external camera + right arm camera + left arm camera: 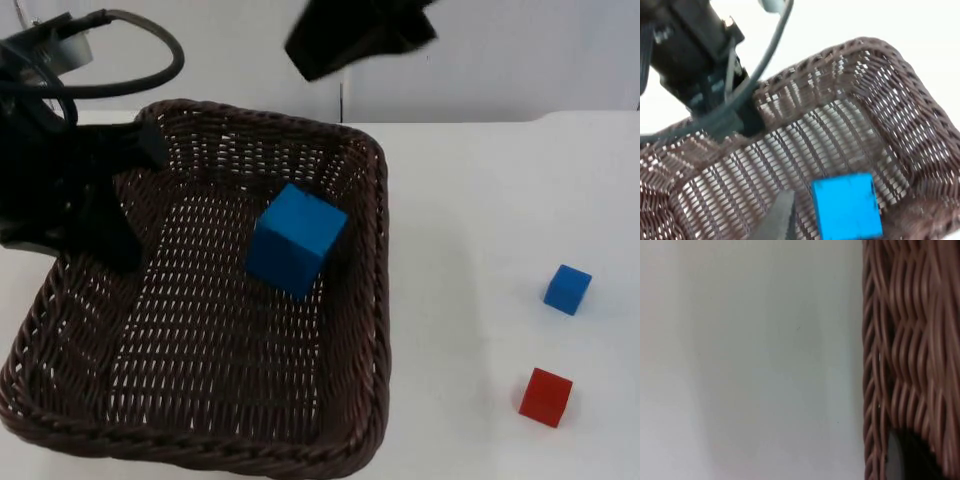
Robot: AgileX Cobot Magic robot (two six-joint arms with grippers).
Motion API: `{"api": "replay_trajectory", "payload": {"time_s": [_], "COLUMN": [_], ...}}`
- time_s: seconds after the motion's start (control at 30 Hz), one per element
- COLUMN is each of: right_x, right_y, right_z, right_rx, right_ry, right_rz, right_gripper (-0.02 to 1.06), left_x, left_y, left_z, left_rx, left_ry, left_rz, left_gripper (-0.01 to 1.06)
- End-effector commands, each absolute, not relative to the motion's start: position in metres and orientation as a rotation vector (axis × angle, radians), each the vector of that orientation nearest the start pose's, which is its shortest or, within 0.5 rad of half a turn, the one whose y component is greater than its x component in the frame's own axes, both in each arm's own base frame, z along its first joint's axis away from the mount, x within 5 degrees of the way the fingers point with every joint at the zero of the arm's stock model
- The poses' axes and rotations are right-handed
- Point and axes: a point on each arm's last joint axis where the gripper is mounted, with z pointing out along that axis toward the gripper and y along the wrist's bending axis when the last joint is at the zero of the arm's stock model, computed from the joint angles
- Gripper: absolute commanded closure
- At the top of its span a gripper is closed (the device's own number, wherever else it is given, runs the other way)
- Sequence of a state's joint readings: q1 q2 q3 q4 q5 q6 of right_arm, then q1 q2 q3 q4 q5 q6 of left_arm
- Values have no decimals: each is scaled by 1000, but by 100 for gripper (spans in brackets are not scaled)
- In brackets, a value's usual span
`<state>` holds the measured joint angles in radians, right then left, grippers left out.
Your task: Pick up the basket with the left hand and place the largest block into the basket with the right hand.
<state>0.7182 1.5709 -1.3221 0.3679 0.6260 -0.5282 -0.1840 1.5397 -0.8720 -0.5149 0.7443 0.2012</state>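
A top view of a white table (pixel 470 200) reads from left to right. At the left edge of the frame, the left gripper (pixel 125 195) reaches in from the upper left and pinches the left wall of a dark brown wicker basket (pixel 200 440), 1 finger outside the weave and 1 inside. In the left wrist view the basket's woven wall (pixel 905 340) stands close against the camera, with white table beside it.

The basket takes up the left and centre of the top view. Inside it, near its right wall, sits the large blue block (pixel 295 240), tilted onto an edge or corner; whether it has come fully to rest is hard to say. It is plainly the biggest of the 3 blocks.

At the upper centre of the frame, the right gripper (pixel 360 35) hangs above the basket's far rim, up and slightly right of the large block and apart from it. Its jaws cannot be made out well enough to call them spread or pressed together. The right wrist view looks down into the basket at the blue block (pixel 847 205), which lies below that gripper with nothing gripping it.

At the lower right of the top view, well apart from the basket, a small blue block (pixel 568 289) and a small red block (pixel 546 397) rest on the table.

The placement looks done; the right arm has already lifted clear, up and away from the block.
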Motion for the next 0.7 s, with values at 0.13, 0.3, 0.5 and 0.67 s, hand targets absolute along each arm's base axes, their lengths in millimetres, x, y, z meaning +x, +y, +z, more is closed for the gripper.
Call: {"api": "replay_trajectory", "payload": {"time_s": [0.13,0.3,0.5,0.67], "right_x": [221,194,173,162], "right_y": [212,187,169,160], "right_z": [316,319,333,341], "right_rx": [-1058,-1023,-1003,-1004], "right_ry": [1975,1934,1874,1851], "right_rz": [453,456,469,479], "right_gripper": [12,12,12,12], "left_x": [263,260,261,260], "left_y": [-77,-74,-75,-80], "left_z": [196,185,176,161], "left_rx": [9,2,-2,75], "left_ry": [2795,2779,2812,2890], "left_rz": [-537,-498,-498,-502], "left_gripper": [105,105,105,105]}}
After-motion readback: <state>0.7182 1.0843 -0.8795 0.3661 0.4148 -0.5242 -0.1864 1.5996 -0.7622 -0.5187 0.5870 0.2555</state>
